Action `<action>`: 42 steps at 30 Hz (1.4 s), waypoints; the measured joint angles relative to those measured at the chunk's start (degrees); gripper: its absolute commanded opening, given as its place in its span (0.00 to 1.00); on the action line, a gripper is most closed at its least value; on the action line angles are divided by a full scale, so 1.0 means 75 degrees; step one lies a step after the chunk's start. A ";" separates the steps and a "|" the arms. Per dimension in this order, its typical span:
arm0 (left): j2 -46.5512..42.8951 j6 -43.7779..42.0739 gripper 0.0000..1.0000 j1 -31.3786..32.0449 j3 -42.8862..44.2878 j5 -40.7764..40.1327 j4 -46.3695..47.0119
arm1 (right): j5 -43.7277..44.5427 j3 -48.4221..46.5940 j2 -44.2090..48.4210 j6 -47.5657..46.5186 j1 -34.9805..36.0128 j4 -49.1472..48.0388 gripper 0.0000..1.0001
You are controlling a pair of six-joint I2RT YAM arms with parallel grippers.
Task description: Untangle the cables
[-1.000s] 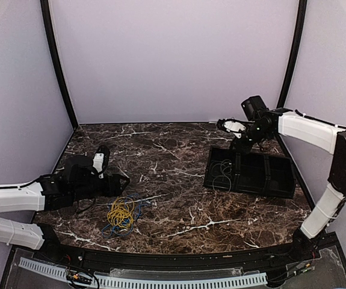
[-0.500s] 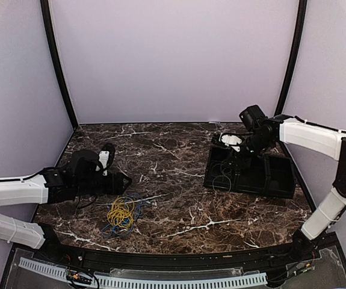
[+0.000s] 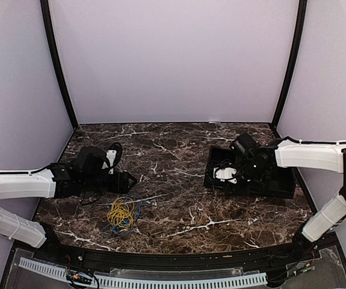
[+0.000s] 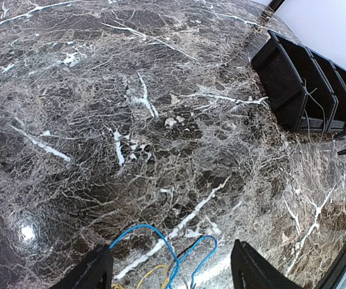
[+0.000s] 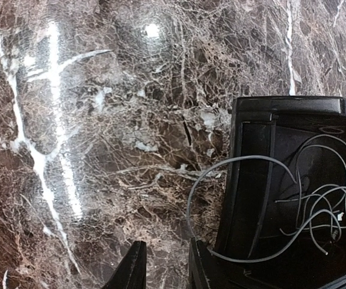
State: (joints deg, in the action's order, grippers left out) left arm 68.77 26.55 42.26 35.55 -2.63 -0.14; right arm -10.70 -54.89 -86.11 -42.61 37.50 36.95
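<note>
A tangle of yellow and blue cables (image 3: pixel 121 214) lies on the marble table near the front left. My left gripper (image 3: pixel 129 180) hovers just behind it, open and empty. In the left wrist view its fingers (image 4: pixel 94 271) stand wide apart, with blue cable loops (image 4: pixel 160 241) and a bit of yellow cable (image 4: pixel 151 274) between them. A pale grey cable (image 5: pixel 317 198) lies coiled in the left compartment of the black tray (image 3: pixel 263 180), with one loop (image 5: pixel 206 186) hanging over the tray's edge. My right gripper (image 3: pixel 219 179) is low at that edge, slightly open and empty (image 5: pixel 165 271).
The black tray also shows in the left wrist view (image 4: pixel 305 84), with dividers that split it into several compartments. Bare marble lies between the cable tangle and the tray. Pale walls close in the table on three sides.
My right gripper has swung down from above the tray's far left corner to its front edge. My left gripper has crept right.
</note>
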 measured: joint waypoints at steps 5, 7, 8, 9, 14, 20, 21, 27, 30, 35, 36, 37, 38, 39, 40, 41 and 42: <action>-0.0003 0.0003 0.70 0.0000 0.0000 0.0012 0.0000 | 0.0239 0.0076 -0.0259 0.0012 0.0082 -0.0408 0.28; -0.0006 0.0003 0.70 0.0000 0.0000 0.0012 0.0000 | 0.0344 0.0079 -0.0440 0.0035 0.0117 -0.0574 0.29; -0.0009 0.0003 0.70 0.0000 0.0000 0.0012 0.0000 | 0.0376 0.0079 -0.0510 0.0035 0.0122 -0.0618 0.28; -0.0015 0.0003 0.70 0.0000 0.0000 0.0009 0.0000 | 0.0393 0.0079 -0.0592 0.0038 0.0125 -0.0650 0.28; -0.0032 0.0003 0.70 0.0000 -0.0003 0.0006 0.0006 | 0.0382 0.0079 -0.0764 0.0032 0.0198 -0.0699 0.28; -0.0032 0.0003 0.70 0.0000 -0.0006 0.0006 0.0006 | 0.0574 0.0082 -0.1078 0.0140 0.0219 -0.0915 0.20; -0.0032 0.0003 0.70 0.0000 -0.0006 0.0009 0.0006 | 0.0647 0.0082 -0.1172 0.0169 0.0219 -0.0973 0.14; -0.0047 0.0006 0.70 0.0000 -0.0032 0.0009 0.0009 | 0.0901 0.0020 -0.1317 0.0356 0.0219 -0.1037 0.00; -0.0119 0.0012 0.70 0.0000 -0.0090 0.0006 0.0006 | 0.0828 -0.0192 -0.1055 0.0361 0.0219 -0.0901 0.00; -0.0189 0.0041 0.70 0.0000 -0.0149 0.0006 0.0029 | 0.0705 -0.0871 -0.0536 0.0358 0.0140 -0.0758 0.00; -0.0189 0.0058 0.70 0.0000 -0.0157 0.0006 0.0038 | 0.0685 -0.1029 -0.0530 0.0356 0.0093 -0.0758 0.00; -0.0189 0.0067 0.70 0.0000 -0.0160 0.0009 0.0047 | 0.0682 -0.1157 -0.0548 0.0356 0.0017 -0.0764 0.00; -0.0189 0.0085 0.70 0.0000 -0.0163 0.0009 0.0064 | 0.0688 -0.1239 -0.0583 0.0356 -0.0052 -0.0758 0.00; -0.0189 0.0093 0.70 0.0000 -0.0163 0.0009 0.0082 | 0.0723 -0.1326 -0.0662 0.0356 -0.0152 -0.0755 0.00; -0.0189 0.0099 0.70 0.0000 -0.0163 0.0009 0.0096 | 0.0778 -0.1413 -0.0781 0.0356 -0.0236 -0.0755 0.00; -0.0189 0.0114 0.70 0.0000 -0.0163 0.0012 0.0111 | 0.0839 -0.1507 -0.0950 0.0353 -0.0303 -0.0755 0.00; -0.0189 0.0122 0.70 0.0000 -0.0166 0.0012 0.0119 | 0.0933 -0.1617 -0.1218 0.0353 -0.0350 -0.0758 0.00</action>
State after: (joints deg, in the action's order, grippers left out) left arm 67.35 27.46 42.26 34.30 -2.55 0.75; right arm -3.70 -67.02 -95.24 -39.97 34.87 31.27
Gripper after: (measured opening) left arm 0.700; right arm 0.017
